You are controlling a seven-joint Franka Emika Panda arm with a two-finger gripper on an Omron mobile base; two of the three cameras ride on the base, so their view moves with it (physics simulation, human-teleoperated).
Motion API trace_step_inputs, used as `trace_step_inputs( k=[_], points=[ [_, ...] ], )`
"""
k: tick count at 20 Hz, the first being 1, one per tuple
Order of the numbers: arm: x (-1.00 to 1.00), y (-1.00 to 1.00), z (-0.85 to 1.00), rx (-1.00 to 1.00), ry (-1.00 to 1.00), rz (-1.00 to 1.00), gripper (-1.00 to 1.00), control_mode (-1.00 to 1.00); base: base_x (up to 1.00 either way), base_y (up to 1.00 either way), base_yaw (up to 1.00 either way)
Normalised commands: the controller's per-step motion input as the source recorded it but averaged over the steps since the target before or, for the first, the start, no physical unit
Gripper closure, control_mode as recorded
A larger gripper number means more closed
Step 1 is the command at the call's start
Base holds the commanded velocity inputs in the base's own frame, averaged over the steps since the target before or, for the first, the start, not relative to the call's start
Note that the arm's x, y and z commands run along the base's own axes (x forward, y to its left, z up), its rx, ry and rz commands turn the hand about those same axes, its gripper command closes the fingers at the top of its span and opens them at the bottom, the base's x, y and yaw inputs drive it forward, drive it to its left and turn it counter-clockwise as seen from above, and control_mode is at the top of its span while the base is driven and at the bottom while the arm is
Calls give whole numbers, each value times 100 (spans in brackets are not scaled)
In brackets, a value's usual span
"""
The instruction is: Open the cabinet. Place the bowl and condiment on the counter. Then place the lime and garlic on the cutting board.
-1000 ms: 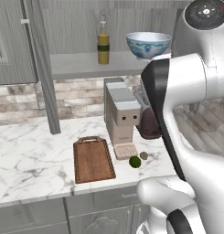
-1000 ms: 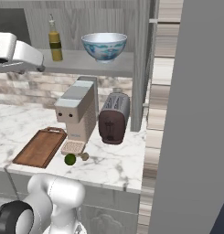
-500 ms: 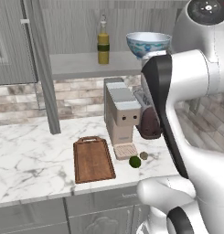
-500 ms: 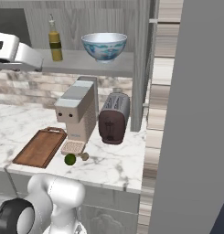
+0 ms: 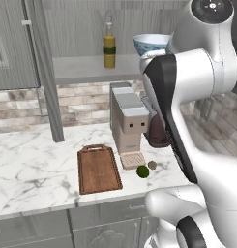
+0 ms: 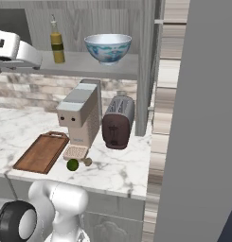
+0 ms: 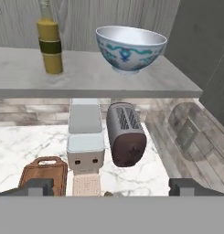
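1. Clearly, our gripper [image 7: 111, 187] hangs released, jaws wide apart, holding nothing.
2. Ahead of it, on the grey cabinet shelf [image 7: 177, 82], we see the blue-and-white patterned bowl [image 7: 130, 47] and, left of it, the slim yellow-olive condiment bottle [image 7: 50, 42].
3. Below the gripper on the white marble tabletop [image 5: 28, 169] lie the dark brown wooden cutting board [image 5: 97, 168], small green lime [image 5: 142, 171] and brownish-grey garlic bulb [image 5: 152, 164].

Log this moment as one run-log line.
cabinet: open | bowl, bottle: on shelf | lime, garlic: on counter | tool: open, empty
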Motion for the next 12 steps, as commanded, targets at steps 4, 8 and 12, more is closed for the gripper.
trace_step_inputs(
  k=[4,8,12],
  points=[
    [14,13,0,0,-9,9,-100,-100,0,0,0],
    [9,13,0,0,-11,7,-100,-100,0,0,0],
    [14,10,0,0,-9,4,-100,-100,0,0,0]
  ],
)
